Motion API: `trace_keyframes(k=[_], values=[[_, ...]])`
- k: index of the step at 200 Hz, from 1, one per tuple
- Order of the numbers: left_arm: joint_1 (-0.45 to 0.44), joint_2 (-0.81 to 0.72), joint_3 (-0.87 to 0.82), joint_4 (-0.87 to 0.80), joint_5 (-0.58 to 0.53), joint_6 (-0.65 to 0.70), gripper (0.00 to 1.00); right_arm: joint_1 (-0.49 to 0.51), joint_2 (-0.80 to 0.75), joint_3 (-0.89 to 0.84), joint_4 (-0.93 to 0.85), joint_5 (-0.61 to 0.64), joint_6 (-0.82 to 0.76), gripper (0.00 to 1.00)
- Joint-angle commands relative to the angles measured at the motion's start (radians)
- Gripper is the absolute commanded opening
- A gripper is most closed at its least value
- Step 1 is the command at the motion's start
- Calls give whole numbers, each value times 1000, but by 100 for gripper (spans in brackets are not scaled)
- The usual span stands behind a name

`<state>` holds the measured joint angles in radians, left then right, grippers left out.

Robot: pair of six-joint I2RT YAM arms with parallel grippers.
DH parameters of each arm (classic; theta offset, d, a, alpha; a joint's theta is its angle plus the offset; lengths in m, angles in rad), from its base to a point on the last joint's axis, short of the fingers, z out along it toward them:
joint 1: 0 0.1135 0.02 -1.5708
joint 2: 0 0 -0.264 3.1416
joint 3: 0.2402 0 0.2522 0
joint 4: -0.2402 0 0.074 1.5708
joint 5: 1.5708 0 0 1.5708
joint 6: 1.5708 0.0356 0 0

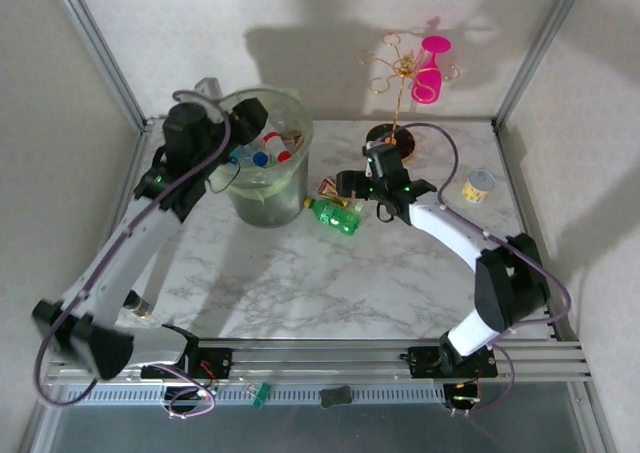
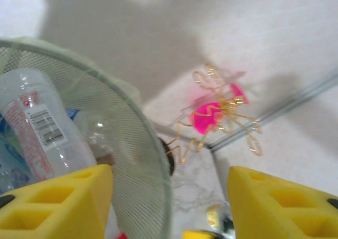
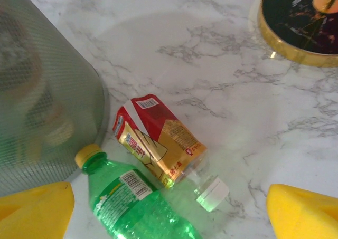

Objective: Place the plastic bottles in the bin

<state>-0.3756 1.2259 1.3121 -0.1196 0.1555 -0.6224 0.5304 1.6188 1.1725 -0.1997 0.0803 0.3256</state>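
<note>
Right wrist view, starting at the right tool [image 3: 169, 212]: hangs with yellow pads wide apart and empty above the green bottle [image 3: 137, 207], which lies on its side on the marble surface [image 3: 222, 70]. Looks lined up to close on it. Just past it lies a red-labelled bottle [image 3: 158, 141] with a white cap, pressed against the green one. Both rest close beside the foot of the bin [image 3: 47, 91] (dim shapes behind its mesh wall). Farther out sits a black gold-rimmed base [image 3: 301, 28].

Over at the left tool [image 2: 169, 207]: likewise parted and holding nothing, poised at the bin's rim, a fitting spot for a drop. Inside rests a clear bottle [image 2: 31, 123]. Beyond stands a gold wire stand [image 2: 216, 117] carrying something pink. Leaves two bottles outside, by this reading.
</note>
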Motion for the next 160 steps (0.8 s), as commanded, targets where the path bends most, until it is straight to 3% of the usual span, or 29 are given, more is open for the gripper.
trace_keyframes(k=[1, 30, 70, 160], values=[[-55, -159, -175, 169, 83, 82, 63, -13, 74, 61, -25, -29, -36, 98], [-109, -284, -297, 154, 106, 130, 63, -17, 183, 139, -27, -32, -45, 99], [-118, -373, -426, 96, 157, 183, 63, -20, 306, 230, -25, -87, -61, 99], [-121, -427, -543, 83, 148, 229, 65, -21, 467, 332, -56, -138, -102, 98]])
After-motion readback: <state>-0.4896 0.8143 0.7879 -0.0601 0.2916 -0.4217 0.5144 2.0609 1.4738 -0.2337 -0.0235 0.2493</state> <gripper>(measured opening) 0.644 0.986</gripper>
